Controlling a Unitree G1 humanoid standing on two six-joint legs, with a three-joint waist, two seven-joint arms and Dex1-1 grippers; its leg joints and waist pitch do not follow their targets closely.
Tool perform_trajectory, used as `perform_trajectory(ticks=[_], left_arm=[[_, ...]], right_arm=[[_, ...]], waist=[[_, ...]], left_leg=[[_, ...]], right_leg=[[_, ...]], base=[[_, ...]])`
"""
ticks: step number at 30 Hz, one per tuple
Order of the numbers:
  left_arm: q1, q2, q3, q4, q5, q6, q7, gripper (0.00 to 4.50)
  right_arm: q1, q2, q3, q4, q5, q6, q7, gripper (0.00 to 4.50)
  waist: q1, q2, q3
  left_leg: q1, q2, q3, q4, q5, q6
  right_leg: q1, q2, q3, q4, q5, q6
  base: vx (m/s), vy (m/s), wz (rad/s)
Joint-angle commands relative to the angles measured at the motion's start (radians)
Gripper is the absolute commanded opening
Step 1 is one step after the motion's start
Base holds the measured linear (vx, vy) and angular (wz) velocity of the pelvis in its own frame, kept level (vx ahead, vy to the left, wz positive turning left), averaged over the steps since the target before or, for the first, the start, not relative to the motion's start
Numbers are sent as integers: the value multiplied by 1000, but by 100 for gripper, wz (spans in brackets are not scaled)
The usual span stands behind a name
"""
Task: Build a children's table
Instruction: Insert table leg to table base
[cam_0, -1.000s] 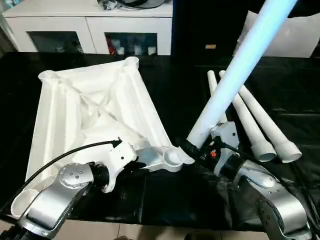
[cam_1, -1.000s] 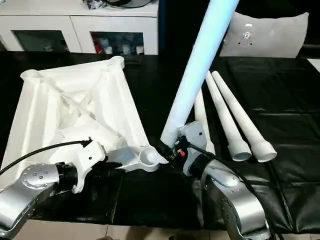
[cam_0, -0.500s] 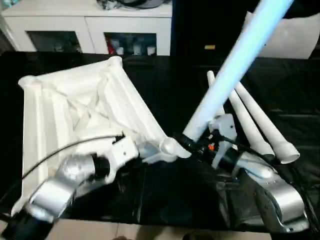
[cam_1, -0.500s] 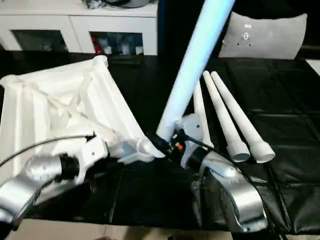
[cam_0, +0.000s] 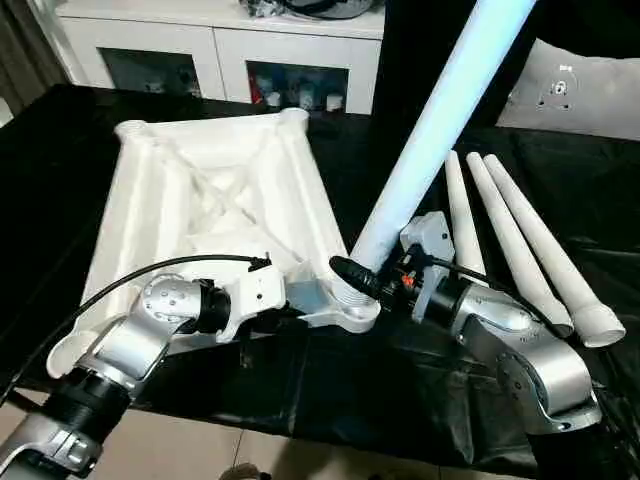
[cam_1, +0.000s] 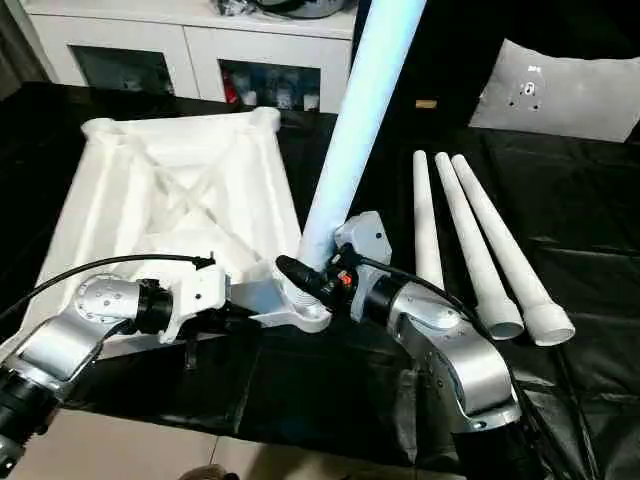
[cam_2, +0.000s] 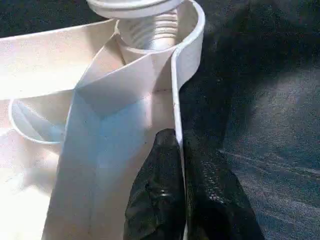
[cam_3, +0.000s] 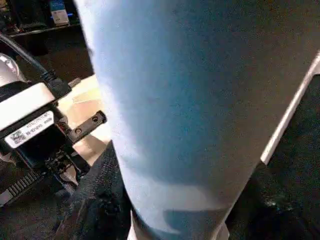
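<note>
The white table top (cam_0: 205, 205) lies upside down on the black padded surface, its X ribs facing up. My left gripper (cam_2: 179, 142) is shut on the rim wall beside the near right corner socket (cam_0: 352, 306). My right gripper (cam_0: 362, 274) is shut on the lower part of a white leg (cam_0: 432, 128), which leans up and to the right. The leg's threaded end (cam_2: 150, 30) sits in the mouth of that socket. In the right wrist view, the held leg (cam_3: 175, 100) stands between the dark fingers (cam_3: 97, 200).
Three spare legs (cam_0: 520, 245) lie side by side on the black surface (cam_0: 310, 390) to the right of my right arm. A white cabinet (cam_0: 200, 45) stands behind the table, and a white cushion (cam_0: 580, 90) at the back right.
The whole view has shifted. The held leg's lower end has moved left from beside the corner socket onto it. My left gripper still holds the rim there.
</note>
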Motion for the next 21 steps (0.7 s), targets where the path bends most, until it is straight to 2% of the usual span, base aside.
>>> perform_trajectory(ticks=[1, 2, 3, 4, 6, 7, 8, 9, 11, 17, 18, 19, 21], left_arm=[[4, -10, 15, 6, -13, 23, 23, 0], [11, -5, 22, 1, -22, 50, 24, 0], [18, 1, 30, -1, -27, 58, 24, 44], [31, 9, 41, -17, -40, 80, 23, 55], [64, 24, 62, -54, -70, 92, 10, 61], [64, 24, 62, -54, -70, 92, 10, 61], [70, 25, 66, -56, -65, 93, 14, 91], [80, 25, 74, -59, -59, 97, 15, 99], [90, 26, 84, -69, -58, 115, 20, 101], [117, 41, 94, -114, -67, 158, 22, 102], [122, 42, 94, -113, -59, 156, 30, 83], [122, 41, 95, -111, -57, 154, 32, 72], [122, 37, 99, -104, -48, 152, 42, 65]], right_arm=[[11, -3, -14, -13, -2, -15, -6, 194], [16, -2, -14, -16, -2, -15, -8, 194], [20, 1, -16, -19, -1, -14, -12, 194], [24, 5, -20, -18, -2, -15, -20, 194], [30, 14, -26, -13, -5, -18, -34, 194], [30, 14, -26, -13, -5, -18, -34, 194], [31, 16, -26, -14, -5, -19, -36, 194], [34, 17, -26, -14, -5, -20, -38, 194], [35, 18, -25, -15, -5, -20, -40, 194], [30, 20, -24, -7, -7, -24, -42, 194], [25, 21, -22, -1, -10, -27, -43, 194], [24, 22, -21, -1, -10, -27, -43, 194], [21, 23, -20, 0, -10, -26, -43, 194]], waist=[[-5, -8, -64], [-6, -7, -61], [-6, -6, -61], [-7, -3, -60], [-13, -5, -58], [-13, -5, -59], [-16, -4, -60], [-16, -3, -60], [-18, -4, -60], [-22, -5, -59], [-23, -4, -59], [-23, -8, -58], [-23, -6, -58]], left_leg=[[10, 33, 6, -78, -134, -6], [7, 33, 5, -81, -155, -13], [7, 33, 4, -81, -164, -16], [9, 33, 3, -82, -183, -19], [2, 32, 1, -85, -202, -25], [4, 33, 0, -85, -203, -26], [5, 31, 2, -83, -201, -23], [5, 31, 1, -83, -196, -22], [1, 32, 0, -85, -183, -20], [2, 32, 0, -84, -171, -10], [2, 32, 1, -84, -174, -9], [1, 31, 1, -84, -171, -6], [3, 31, 1, -84, -175, -6]], right_leg=[[46, -46, 31, -62, -120, -202], [46, -47, 31, -65, -163, -194], [45, -48, 31, -67, -184, -189], [42, -48, 31, -70, -219, -181], [41, -49, 31, -73, -267, -170], [40, -49, 31, -74, -270, -167], [38, -45, 32, -76, -261, -167], [38, -45, 32, -74, -250, -168], [41, -45, 30, -72, -228, -171], [41, -42, 29, -69, -192, -186], [41, -42, 30, -69, -195, -187], [42, -42, 30, -70, -198, -185], [40, -42, 30, -71, -210, -182]], base=[[0, 0, 0], [0, 0, 0], [0, 0, 0], [0, 0, 0], [0, 0, 0], [0, 0, 0], [0, 0, 0], [0, 0, 0], [0, 0, 0], [0, 0, 0], [0, 0, 0], [0, 0, 0], [0, 0, 0]])
